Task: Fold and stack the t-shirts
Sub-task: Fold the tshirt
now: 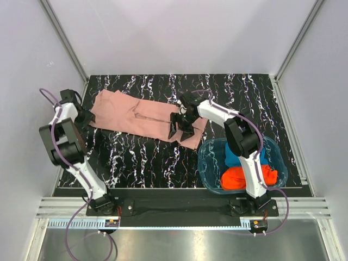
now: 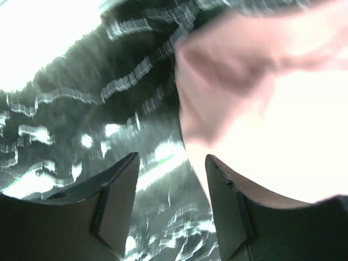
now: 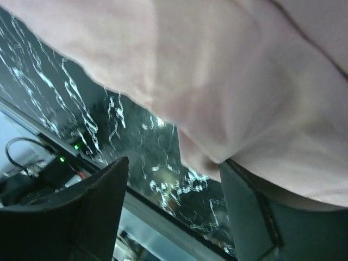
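The dusty-pink t-shirt (image 1: 138, 117) lies spread across the back of the black marbled table (image 1: 141, 160). My left gripper (image 1: 85, 118) is at the shirt's left edge, open and empty. In the left wrist view (image 2: 171, 166) the pink cloth (image 2: 261, 125) lies beside the right finger (image 2: 228, 212). My right gripper (image 1: 182, 126) is over the shirt's right end, open. In the right wrist view (image 3: 174, 174) the pink cloth (image 3: 217, 70) hangs over the tip of the right finger (image 3: 250, 217), and the gap between the jaws is empty. The blue t-shirt (image 1: 235, 158) and the orange-red t-shirt (image 1: 237, 178) lie in the tub.
A translucent blue plastic tub (image 1: 209, 163) stands at the front right, close to the pink shirt's right end. The right arm reaches over it. Grey walls enclose the table on three sides. The metal frame rail (image 1: 174, 206) runs along the near edge.
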`<state>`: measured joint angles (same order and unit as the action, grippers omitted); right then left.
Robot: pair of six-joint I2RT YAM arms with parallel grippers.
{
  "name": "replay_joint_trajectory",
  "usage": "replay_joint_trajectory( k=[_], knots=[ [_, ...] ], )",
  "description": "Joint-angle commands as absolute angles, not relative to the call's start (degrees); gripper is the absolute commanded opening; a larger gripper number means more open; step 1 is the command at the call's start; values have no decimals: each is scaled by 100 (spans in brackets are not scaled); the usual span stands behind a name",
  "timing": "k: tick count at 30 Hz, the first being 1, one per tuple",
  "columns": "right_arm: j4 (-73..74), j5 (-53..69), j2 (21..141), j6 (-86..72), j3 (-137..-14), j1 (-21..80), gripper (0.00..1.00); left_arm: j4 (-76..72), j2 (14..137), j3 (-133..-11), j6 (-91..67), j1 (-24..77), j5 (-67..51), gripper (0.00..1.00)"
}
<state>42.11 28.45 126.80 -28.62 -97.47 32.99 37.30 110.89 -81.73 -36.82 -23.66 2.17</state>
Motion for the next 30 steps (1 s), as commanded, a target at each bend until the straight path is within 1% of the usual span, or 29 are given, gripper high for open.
replay_joint_trajectory(
  k=[1, 2, 3, 5, 6, 8, 9, 10, 12, 13, 16, 19, 20, 23, 27, 30],
  knots=[
    [4797, 2674, 12208, -2122, -10649, 3234, 76, 3060, 9758, -7446, -3165, -1918, 35, 55],
    [5103, 2541, 12252, -1918, -10835, 3217, 80, 2954, 9260, -7236, -3155, -1803, 200, 55],
    [5202, 2401, 12348, -1742, -11011, 3208, 83, 2901, 9055, -6955, -3147, -1689, 315, 56],
    [5500, 1963, 12488, -1347, -11521, 3191, 87, 2848, 8633, -6768, -3234, -1347, 666, 57],
    [5563, 1838, 12628, -1284, -11679, 3130, 90, 2822, 8300, -6646, -3313, -1223, 807, 62],
    [5651, 1574, 12787, -1178, -12066, 3033, 93, 2708, 8200, -6671, -3576, -845, 1167, 70],
    [5669, 1451, 12945, -1152, -12172, 2963, 98, 2777, 8479, -6810, -3690, -739, 1221, 71],
    [5686, 1285, 13016, -1021, -12364, 2927, 99, 2943, 8699, -7290, -3839, -590, 1283, 72],
    [5766, 1231, 13261, -853, -12567, 2866, 100, 3610, 9313, -7968, -3954, -449, 1467, 72],
    [5766, 1283, 13324, -713, -12681, 2796, 100, 3830, 9891, -8581, -4120, -344, 1581, 72],
    [5599, 1257, 13464, -441, -12726, 2769, 100, 4490, 10701, -9270, -4576, -124, 1792, 73],
    [5616, 1291, 13640, -159, -12832, 2769, 100, 5148, 11187, -9965, -5121, -27, 1960, 76],
    [5625, 1309, 13675, -115, -12832, 2769, 100, 5603, 11519, -10324, -5272, -26, 2021, 76],
    [5494, 1353, 13580, -35, -12622, 2786, 100, 6055, 11916, -10608, -5686, -35, 1978, 76],
    [5028, 1310, 13193, 211, -11823, 2830, 100, 5942, 12155, -10661, -5853, -35, 1890, 77],
    [4939, 1126, 13192, 281, -11620, 2882, 100, 6072, 12487, -10836, -5967, -26, 1846, 78]
  ],
)
